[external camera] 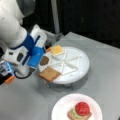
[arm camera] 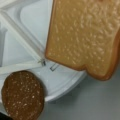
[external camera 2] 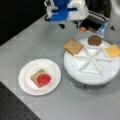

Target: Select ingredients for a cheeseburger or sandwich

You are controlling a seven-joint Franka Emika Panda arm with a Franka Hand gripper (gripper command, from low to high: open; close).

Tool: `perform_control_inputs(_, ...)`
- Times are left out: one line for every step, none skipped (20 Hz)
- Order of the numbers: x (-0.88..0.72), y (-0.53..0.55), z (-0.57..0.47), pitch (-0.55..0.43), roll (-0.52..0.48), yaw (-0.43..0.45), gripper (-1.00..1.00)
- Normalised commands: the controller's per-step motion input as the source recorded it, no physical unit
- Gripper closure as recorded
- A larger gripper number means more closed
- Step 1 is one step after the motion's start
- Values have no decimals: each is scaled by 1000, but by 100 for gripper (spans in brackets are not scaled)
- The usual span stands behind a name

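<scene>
The sandwich (external camera: 80, 112) (external camera 2: 41, 78) stands on a white paper plate (external camera: 62, 105) (external camera 2: 27, 85): a toast base, green lettuce (external camera: 75, 113) and a red tomato (external camera: 82, 108) (external camera 2: 44, 79) on top. On the white divided tray (external camera: 75, 67) (external camera 2: 90, 75) lie a toast square (external camera: 49, 74) (external camera 2: 73, 46) (arm camera: 85, 37), a dark brown patty (external camera: 45, 60) (external camera 2: 94, 40) (arm camera: 22, 95) and a yellow cheese square (external camera: 57, 50) (external camera 2: 113, 50). My gripper (external camera: 37, 60) (external camera 2: 61, 24) hovers above the tray's edge, over the toast and patty. Its fingers do not show in the wrist view.
The tray sits raised on a grey table (external camera: 105, 57) (external camera 2: 37, 42). An orange-tipped part (external camera: 9, 79) (external camera 2: 83, 28) and cables lie by the arm's base. The table ends at a dark perforated strip (external camera 2: 12, 110).
</scene>
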Motion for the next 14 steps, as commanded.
perform_control_inputs(242,-274,-43,207,436,138,-100)
perform_control_inputs(269,-283,-38,212,435,173,-100)
perform_control_inputs(307,-300,-24,213,425,191,-100)
perform_control_inputs(330,-302,-10,206,402,200,-100)
perform_control_inputs(349,-297,16,195,381,201,-100)
perform_control_inputs(362,-292,22,202,402,193,-100)
perform_control_inputs(369,-287,10,202,406,184,-100)
perform_control_inputs(369,-277,12,196,397,178,-100)
perform_control_inputs(366,-270,-6,197,409,169,-100)
perform_control_inputs(358,-264,-34,191,424,153,-100)
perform_control_inputs(350,-255,-65,184,448,132,-100)
perform_control_inputs(342,-245,-101,177,462,110,-100)
perform_control_inputs(343,-242,-127,177,478,99,-100)
perform_control_inputs(349,-244,-145,193,518,82,-100)
